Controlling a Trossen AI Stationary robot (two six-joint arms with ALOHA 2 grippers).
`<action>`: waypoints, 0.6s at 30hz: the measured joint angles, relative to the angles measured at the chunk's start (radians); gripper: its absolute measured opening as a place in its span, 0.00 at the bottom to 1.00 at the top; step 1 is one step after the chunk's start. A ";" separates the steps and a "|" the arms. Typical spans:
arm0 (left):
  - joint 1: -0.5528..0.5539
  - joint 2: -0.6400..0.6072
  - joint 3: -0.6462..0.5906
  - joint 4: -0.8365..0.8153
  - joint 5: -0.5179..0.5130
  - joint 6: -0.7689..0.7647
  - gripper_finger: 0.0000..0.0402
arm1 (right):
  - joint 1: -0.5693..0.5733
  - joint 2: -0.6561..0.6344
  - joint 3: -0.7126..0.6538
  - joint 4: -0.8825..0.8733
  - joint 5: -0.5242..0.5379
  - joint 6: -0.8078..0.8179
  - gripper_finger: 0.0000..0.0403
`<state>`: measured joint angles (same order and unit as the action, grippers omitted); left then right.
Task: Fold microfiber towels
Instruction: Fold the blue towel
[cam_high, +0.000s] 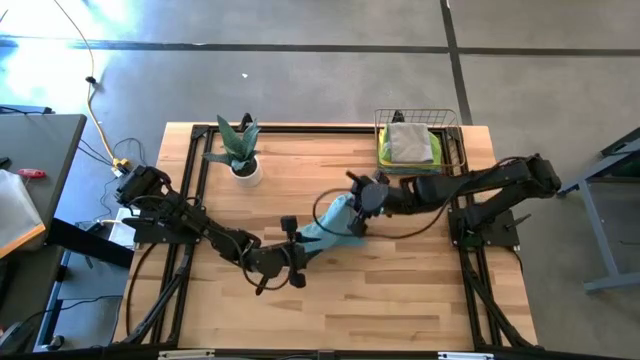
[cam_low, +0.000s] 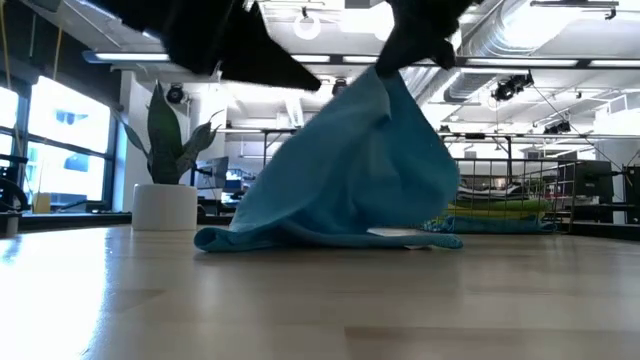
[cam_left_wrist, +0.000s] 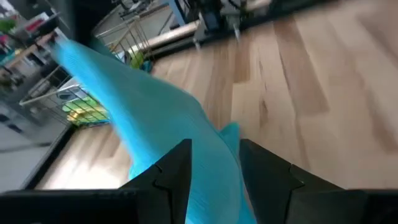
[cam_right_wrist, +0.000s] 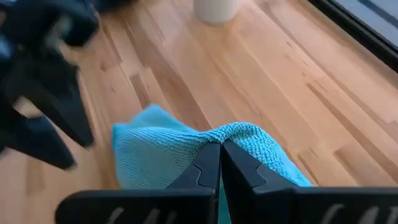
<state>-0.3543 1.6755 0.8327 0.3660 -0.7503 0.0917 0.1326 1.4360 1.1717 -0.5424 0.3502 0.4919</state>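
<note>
A teal-blue microfiber towel (cam_high: 335, 222) sits mid-table, pulled up into a tent (cam_low: 350, 170) by my right gripper. Its lower edge (cam_low: 320, 240) lies on the wood. My right gripper (cam_high: 362, 205) is raised over the towel's far-right side and shut on its peak. My left gripper (cam_high: 300, 245) comes from the table's left, pointing nearly level, with its fingers part open and empty, short of the cloth. The place of contact is hidden from above by the gripper. My left gripper has nothing between its two fingers (cam_left_wrist: 174, 174), coming nearly level from the table's left. The cloth hangs from my right gripper. One layer or several, I cannot tell. My right gripper pinches a gathered fold of the towel (cam_right_wrist: 233, 134) between its two fingertips (cam_right_wrist: 208, 165), slanting down from the table's right. That fold is the tent's peak (cam_low: 385, 75), lifted well above the table. The rest hangs below it, down to the wood.
A copper wire basket (cam_high: 455, 140) at the far right holds folded towels, a grey one (cam_high: 410, 140) on a lime green one. A potted plant (cam_high: 240, 155) stands at the far left-centre. Bare wood lies along the near side (cam_high: 380, 300).
</note>
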 joint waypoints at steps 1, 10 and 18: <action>0.000 0.005 -0.001 -0.002 -0.005 0.023 0.31 | -0.012 0.000 0.016 -0.006 -0.014 0.000 0.00; 0.001 0.083 -0.001 0.145 -0.084 0.160 0.31 | -0.125 0.000 0.042 -0.036 -0.168 0.090 0.00; 0.016 0.271 0.010 0.477 -0.250 0.282 0.31 | -0.178 0.000 0.042 0.016 -0.221 0.165 0.00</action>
<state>-0.3386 1.9470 0.8430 0.8435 -0.9999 0.3733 -0.0457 1.4364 1.2133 -0.5265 0.1295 0.6570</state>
